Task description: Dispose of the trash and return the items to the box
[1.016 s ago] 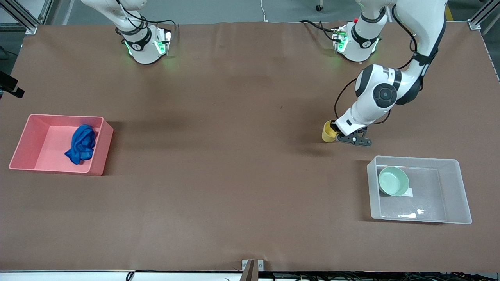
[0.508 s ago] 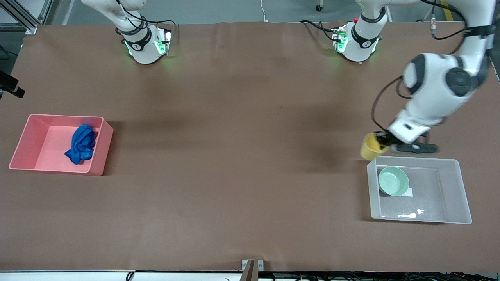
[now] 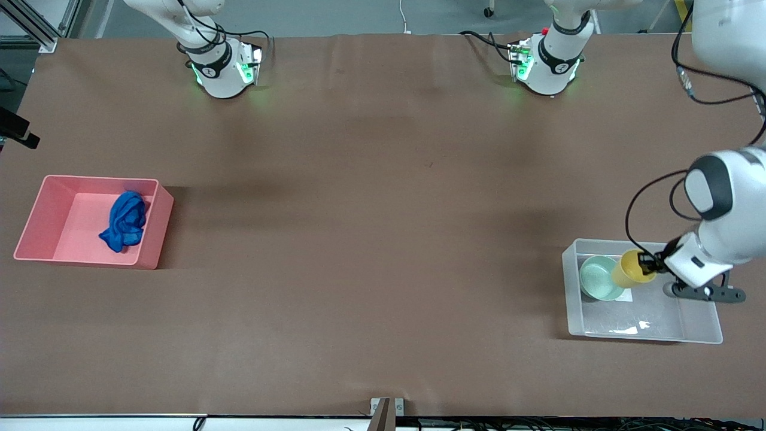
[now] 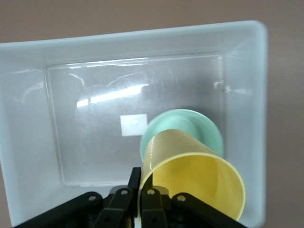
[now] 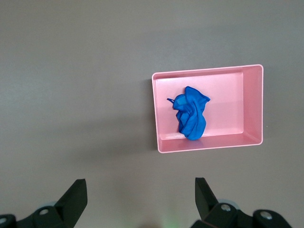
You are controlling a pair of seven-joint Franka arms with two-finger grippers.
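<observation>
My left gripper [image 3: 645, 264] is shut on the rim of the yellow cup [image 3: 629, 269] and holds it tilted over the clear box [image 3: 700, 328], above the mint-green bowl [image 3: 598, 279] that lies in the box. In the left wrist view the gripper [image 4: 140, 189] pinches the cup's wall [image 4: 190, 166], with the bowl [image 4: 199, 124] and the box's white label [image 4: 133, 125] below. The blue rag [image 3: 124, 220] lies in the pink bin [image 3: 42, 207]; it also shows in the right wrist view [image 5: 191, 113]. My right gripper [image 5: 140, 197] is open and empty, high above the table, and shows at the left edge of the front view.
The pink bin [image 5: 252, 105] stands at the right arm's end of the table, the clear box at the left arm's end. Both arm bases [image 3: 224, 69] stand along the table's edge farthest from the front camera. Brown tabletop [image 3: 371, 239] lies between the bins.
My left arm has carried the yellow cup from the bare table over the box's rim to above the bowl. The right arm has not moved.
</observation>
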